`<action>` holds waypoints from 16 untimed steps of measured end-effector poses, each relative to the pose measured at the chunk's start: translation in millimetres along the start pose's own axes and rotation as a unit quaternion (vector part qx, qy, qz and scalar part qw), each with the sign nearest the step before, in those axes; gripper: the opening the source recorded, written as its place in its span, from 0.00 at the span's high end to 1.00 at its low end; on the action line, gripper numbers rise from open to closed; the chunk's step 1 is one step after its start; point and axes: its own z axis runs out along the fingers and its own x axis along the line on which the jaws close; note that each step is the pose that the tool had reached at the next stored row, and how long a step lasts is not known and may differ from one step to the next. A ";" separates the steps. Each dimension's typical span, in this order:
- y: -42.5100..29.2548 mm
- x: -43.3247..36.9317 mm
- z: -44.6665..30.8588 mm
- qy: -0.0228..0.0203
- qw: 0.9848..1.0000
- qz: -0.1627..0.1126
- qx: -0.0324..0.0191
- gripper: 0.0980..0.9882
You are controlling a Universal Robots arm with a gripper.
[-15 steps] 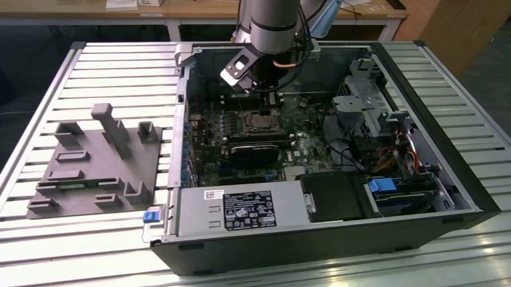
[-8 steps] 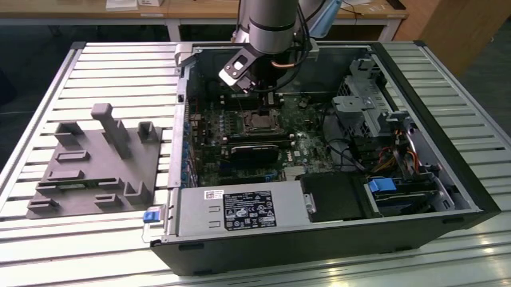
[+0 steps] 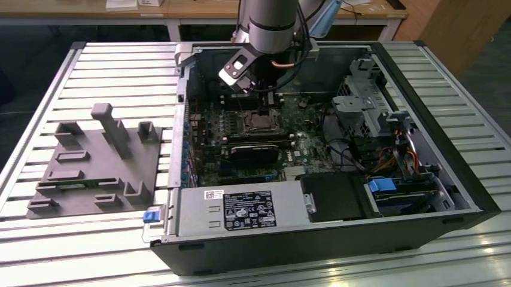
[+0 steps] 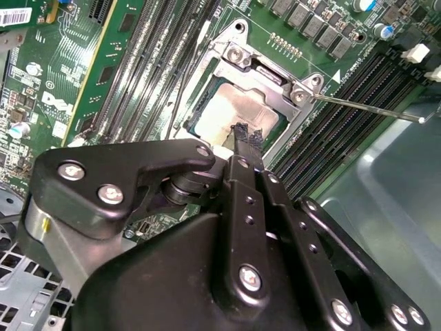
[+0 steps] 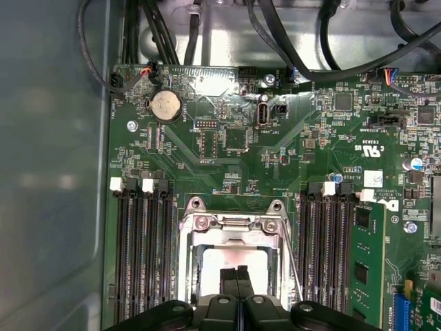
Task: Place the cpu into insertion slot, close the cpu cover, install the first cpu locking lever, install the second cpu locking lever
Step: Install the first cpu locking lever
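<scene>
In the exterior view the claw [image 3: 262, 109] hangs inside an open computer case [image 3: 319, 239] on the tabletop [image 3: 104, 60], the slot [image 3: 259, 124] right under it. In the second wrist view its fingers [image 4: 242, 155] are pressed together, holding nothing, tips at the cpu [image 4: 231, 114], which lies in the slot framed by the cover [image 4: 272, 77]; a thin lever [image 4: 365, 109] juts out beside. In the first wrist view the tips overlap the cpu [image 5: 220, 259].

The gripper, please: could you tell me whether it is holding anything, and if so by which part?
Nothing is held: the gripper is shut with nothing between its tips, poised just over the cpu.
</scene>
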 end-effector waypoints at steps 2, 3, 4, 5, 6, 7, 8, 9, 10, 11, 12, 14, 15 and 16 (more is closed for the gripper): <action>0.0 0.0 -0.7 0.000 1.000 0.000 0.000 0.99; 0.0 0.0 -1.1 0.000 1.000 0.000 0.000 0.99; 0.0 0.0 -1.6 0.000 1.000 0.000 0.000 0.99; 0.0 0.0 -2.0 0.000 1.000 0.000 0.000 0.99; 0.0 0.1 -2.3 0.000 1.000 0.000 0.000 0.99; 0.1 0.1 -2.5 0.000 1.000 0.000 0.000 0.99; 0.1 0.1 -2.7 0.000 1.000 0.000 0.000 0.99; 0.1 0.1 -3.1 0.000 1.000 0.000 0.000 0.99; 0.1 0.1 -3.2 0.000 1.000 0.000 0.000 0.99; 0.1 0.1 -3.4 0.000 1.000 0.000 0.000 0.99; 0.1 0.1 -3.7 0.000 1.000 0.000 0.000 0.99; 0.1 0.1 -4.2 0.000 1.000 0.000 0.000 0.99; 0.1 0.1 -4.4 0.000 1.000 0.000 0.000 0.99; 0.1 0.1 -4.8 0.000 1.000 0.000 0.000 0.99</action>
